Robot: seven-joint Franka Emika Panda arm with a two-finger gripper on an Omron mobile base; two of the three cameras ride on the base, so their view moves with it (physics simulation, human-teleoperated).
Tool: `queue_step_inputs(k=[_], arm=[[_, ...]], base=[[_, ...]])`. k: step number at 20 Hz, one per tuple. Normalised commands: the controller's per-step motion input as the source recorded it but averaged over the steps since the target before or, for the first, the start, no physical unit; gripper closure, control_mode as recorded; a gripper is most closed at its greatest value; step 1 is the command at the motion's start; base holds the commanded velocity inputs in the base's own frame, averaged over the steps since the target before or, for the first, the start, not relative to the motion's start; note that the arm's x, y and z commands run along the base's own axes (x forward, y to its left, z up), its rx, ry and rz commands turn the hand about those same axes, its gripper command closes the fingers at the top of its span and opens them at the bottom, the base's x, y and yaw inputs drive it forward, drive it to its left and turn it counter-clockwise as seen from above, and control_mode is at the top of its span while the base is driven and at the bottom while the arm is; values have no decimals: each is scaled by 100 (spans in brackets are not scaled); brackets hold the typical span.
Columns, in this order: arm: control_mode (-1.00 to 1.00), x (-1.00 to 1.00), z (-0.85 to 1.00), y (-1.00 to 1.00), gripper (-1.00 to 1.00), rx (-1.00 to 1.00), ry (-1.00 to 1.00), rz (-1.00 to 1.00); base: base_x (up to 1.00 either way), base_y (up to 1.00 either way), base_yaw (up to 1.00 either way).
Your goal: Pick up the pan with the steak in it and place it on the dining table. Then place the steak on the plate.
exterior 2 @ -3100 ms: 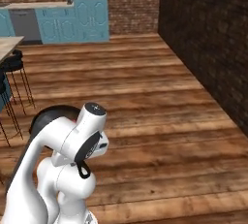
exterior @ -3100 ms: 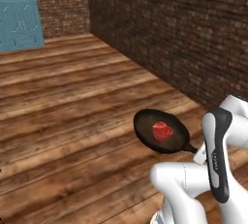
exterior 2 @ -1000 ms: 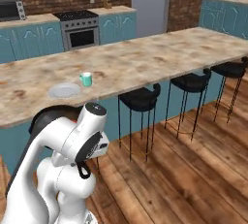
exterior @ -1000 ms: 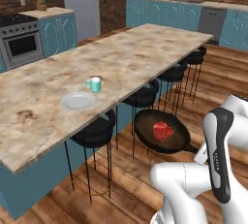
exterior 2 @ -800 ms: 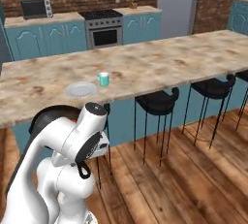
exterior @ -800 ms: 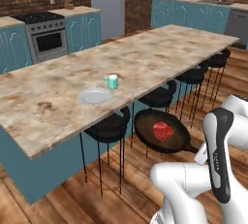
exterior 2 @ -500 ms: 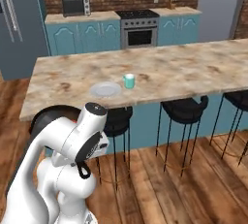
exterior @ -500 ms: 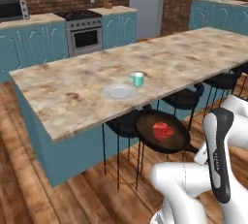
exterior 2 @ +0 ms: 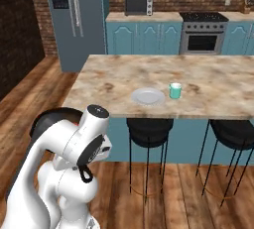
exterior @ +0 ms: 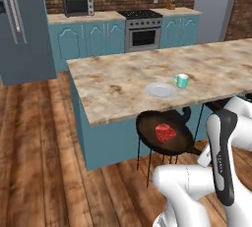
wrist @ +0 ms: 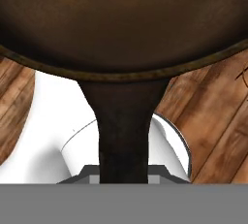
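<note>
Here we see the claw (wrist: 124, 177) clamped on the handle of the pan (exterior: 164, 133), which hangs in the air over the wooden floor (exterior: 44, 162), off the counter (exterior: 113, 81) and just outside its near long edge. The steak (exterior: 165, 133) lies inside the pan, close to its middle. On the counter, the plate (exterior: 161, 90) sits near that long edge, not far from the end of the counter closest to the refrigerator (exterior 2: 74, 20). A teal mug (exterior: 181, 80) stands just beside the plate, apart from it. Black stools (exterior 2: 149, 130) stand under the counter's near edge.
</note>
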Motion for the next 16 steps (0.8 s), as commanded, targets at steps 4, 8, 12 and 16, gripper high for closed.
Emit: queue_step_inputs(k=[4, 8, 12, 16], arm=[[100, 0, 0, 0, 100, 0, 0, 0], [100, 0, 0, 0, 100, 0, 0, 0], [100, 0, 0, 0, 100, 0, 0, 0], [100, 0, 0, 0, 100, 0, 0, 0]], base=[[-8, 3, 29], [0, -35, 1], [0, -72, 1], [9, 0, 0]])
